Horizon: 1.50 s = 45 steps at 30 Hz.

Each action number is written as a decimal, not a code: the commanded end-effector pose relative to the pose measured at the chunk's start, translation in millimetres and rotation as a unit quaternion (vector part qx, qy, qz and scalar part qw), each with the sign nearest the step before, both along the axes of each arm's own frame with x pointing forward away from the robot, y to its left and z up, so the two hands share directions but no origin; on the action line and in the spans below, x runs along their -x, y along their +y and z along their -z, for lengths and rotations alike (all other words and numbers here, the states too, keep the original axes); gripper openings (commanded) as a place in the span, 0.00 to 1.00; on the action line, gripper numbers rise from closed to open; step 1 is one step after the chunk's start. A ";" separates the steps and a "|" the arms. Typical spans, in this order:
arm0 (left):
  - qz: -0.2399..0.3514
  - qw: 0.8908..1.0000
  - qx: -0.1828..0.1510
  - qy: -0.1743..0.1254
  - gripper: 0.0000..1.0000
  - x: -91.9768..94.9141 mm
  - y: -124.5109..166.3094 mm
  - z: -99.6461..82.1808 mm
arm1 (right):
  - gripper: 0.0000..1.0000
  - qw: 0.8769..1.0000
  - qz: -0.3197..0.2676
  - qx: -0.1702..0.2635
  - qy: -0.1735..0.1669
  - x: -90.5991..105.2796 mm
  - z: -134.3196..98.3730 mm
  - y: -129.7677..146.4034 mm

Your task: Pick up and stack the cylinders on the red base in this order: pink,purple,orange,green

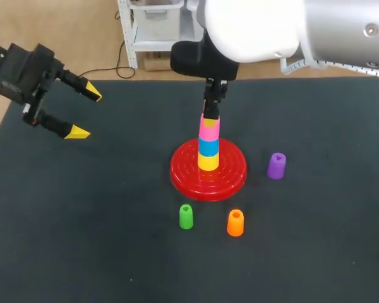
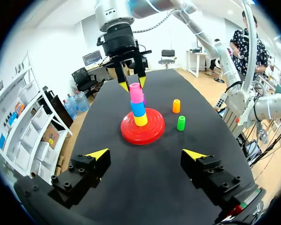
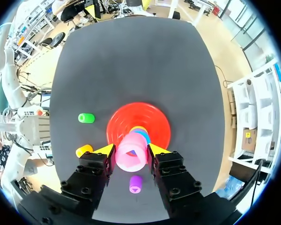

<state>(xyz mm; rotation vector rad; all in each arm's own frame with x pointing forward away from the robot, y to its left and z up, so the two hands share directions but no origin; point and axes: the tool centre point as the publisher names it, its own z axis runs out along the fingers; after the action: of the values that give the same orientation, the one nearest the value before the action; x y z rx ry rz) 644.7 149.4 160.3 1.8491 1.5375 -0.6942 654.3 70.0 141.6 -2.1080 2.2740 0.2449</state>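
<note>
The right claw point(image 2: 132, 84) hangs straight down over the stack, and its two yellow tips press the pink cylinder point(image 1: 209, 129) from opposite sides, so it reads as gripping that piece. The left claw point(image 1: 86, 113) is spread wide with nothing in it, well away from the stack at the far side of the table point(image 1: 114, 252).

Directly under the right claw sits the red base point(image 1: 183, 173), a single wide ribbed disc. It should stay put under light placing. On it, below the pink one, are a blue cylinder point(image 1: 208, 146) and under that a yellow cylinder point(image 1: 208, 161).

Three pieces stand loose on the table. The purple cylinder point(image 1: 276, 165) is nearest the right claw, just off the base. The orange cylinder point(image 1: 235, 223) and green cylinder point(image 1: 186, 216) stand together, farther off beyond the base's edge.

That makes six cylinders, one of each colour, three stacked and three loose.

They look like small hollow plastic pieces, probably light, stiff and rather smooth. The best grip is likely from above, across the side wall near the top. A firm, centred pinch should keep one from tipping or slipping.
</note>
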 end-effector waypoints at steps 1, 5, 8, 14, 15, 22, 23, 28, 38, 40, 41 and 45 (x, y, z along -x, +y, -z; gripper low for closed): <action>0.000 1.000 0.000 -0.001 1.00 0.1 0.0 0.8 | 0.00 1.000 0.001 -0.001 0.000 -0.3 0.7 -0.1; 0.000 1.000 0.000 -0.001 1.00 0.1 0.0 0.8 | 0.00 1.000 -0.003 0.003 0.002 0.6 4.5 -0.2; 0.000 1.000 0.000 -0.001 1.00 0.1 0.0 0.8 | 0.00 1.000 -0.005 0.005 0.002 0.9 6.8 -0.6; 0.000 1.000 0.000 -0.001 1.00 0.1 0.0 0.8 | 0.00 1.000 -0.003 0.004 0.000 -1.5 8.9 -0.4; 0.000 1.000 0.000 -0.001 1.00 0.1 0.0 0.8 | 0.00 1.000 -0.002 0.003 -0.002 -1.7 9.2 -0.4; 0.000 1.000 0.000 -0.001 1.00 0.1 0.0 0.8 | 0.00 1.000 0.004 -0.010 -0.012 -2.2 4.6 -0.1; 0.000 1.000 0.000 -0.001 1.00 0.1 0.0 0.8 | 0.00 1.000 0.005 -0.010 -0.011 -2.2 4.6 -0.1; 0.000 1.000 0.000 -0.001 1.00 0.1 0.0 0.8 | 0.00 1.000 0.006 -0.003 -0.007 -2.0 9.6 -1.1; 0.000 1.000 0.000 -0.001 1.00 0.1 0.0 0.8 | 0.00 1.000 0.009 0.000 0.000 -1.5 15.7 -1.4; 0.000 1.000 0.000 -0.001 1.00 0.1 0.0 0.8 | 0.00 1.000 0.010 0.000 0.000 -1.3 16.5 -1.4; 0.000 1.000 0.000 -0.001 1.00 0.1 0.0 0.8 | 0.00 1.000 0.010 0.000 0.001 -1.2 16.6 -1.4; 0.000 1.000 0.000 -0.001 1.00 0.1 0.0 0.8 | 0.00 1.000 0.011 0.000 0.000 -0.9 16.8 -1.5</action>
<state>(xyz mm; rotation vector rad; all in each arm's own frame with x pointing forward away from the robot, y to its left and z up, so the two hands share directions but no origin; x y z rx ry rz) 644.7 149.4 160.3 1.8491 1.5375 -0.6941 656.5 69.1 130.9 -2.0847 2.2955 0.2454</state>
